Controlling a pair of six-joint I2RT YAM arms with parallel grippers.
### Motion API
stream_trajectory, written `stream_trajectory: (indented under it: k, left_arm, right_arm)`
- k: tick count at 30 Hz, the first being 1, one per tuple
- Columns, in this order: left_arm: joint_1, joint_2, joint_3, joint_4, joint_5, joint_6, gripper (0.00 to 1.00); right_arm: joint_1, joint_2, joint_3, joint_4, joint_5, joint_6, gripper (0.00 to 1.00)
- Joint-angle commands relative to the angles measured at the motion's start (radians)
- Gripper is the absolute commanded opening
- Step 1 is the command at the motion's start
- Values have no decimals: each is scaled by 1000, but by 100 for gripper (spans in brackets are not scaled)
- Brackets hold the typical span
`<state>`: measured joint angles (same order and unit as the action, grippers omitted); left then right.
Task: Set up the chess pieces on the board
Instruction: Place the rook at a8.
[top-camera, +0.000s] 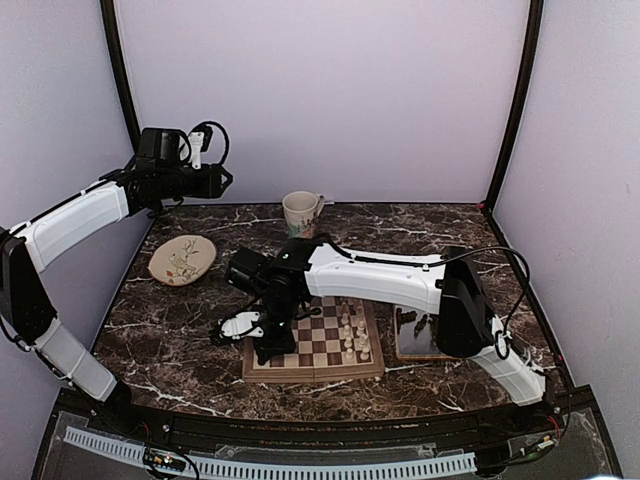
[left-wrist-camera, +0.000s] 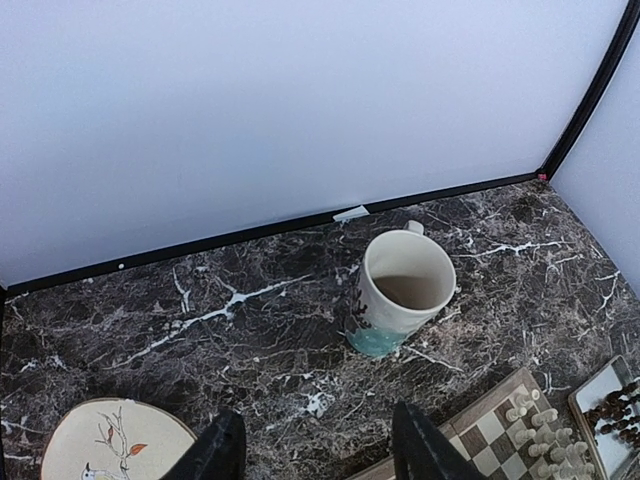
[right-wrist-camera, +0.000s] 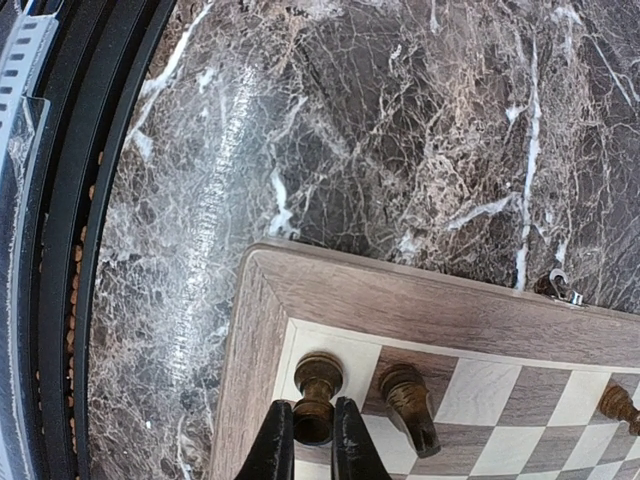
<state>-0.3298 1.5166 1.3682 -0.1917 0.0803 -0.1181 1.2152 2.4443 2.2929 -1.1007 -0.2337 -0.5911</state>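
Note:
The board (right-wrist-camera: 400, 310) lies at the table's near middle, its pale border (top-camera: 310, 374) showing in the top view. My right gripper (right-wrist-camera: 312, 425) is shut on a dark brown chess piece (right-wrist-camera: 317, 385) that stands on the light corner square. A second dark piece (right-wrist-camera: 410, 405) stands on the neighbouring dark square, and a third (right-wrist-camera: 620, 405) shows at the frame's right edge. In the top view the right gripper (top-camera: 268, 350) sits over the board's left side. My left gripper (left-wrist-camera: 320, 445) hangs open and empty, high over the table's back left (top-camera: 225, 180).
A cream mug (left-wrist-camera: 403, 290) stands upright behind the board. A painted round plate (top-camera: 182, 259) lies at the left. Cream-white chessmen (top-camera: 352, 335) fill the board's right columns. A metal tray (left-wrist-camera: 578, 405) right of the board holds more dark pieces (left-wrist-camera: 620, 415).

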Motion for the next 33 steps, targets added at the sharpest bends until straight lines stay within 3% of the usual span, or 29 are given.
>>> stream_trajectory:
  k: [1,12,23,26,33]
  left_arm:
    - [1,-13,14,-3,25,-11,52]
    - [1,-10,16,-6,29,-9,52]
    - [0,-6,18,-8,32,-9,52]
    - [1,-4,16,-8,32,-7,52]
    - [0,12,16,-11,38,-5,52]
  right_arm:
    - [13,31,24,15,4,-3,7]
    - [13,37,25,20,5,-1,13]
    - [13,8,29,23,9,9,27]
    - [13,-10,18,23,13,10,37]
    - [7,-115,-107,45,10,3,37]
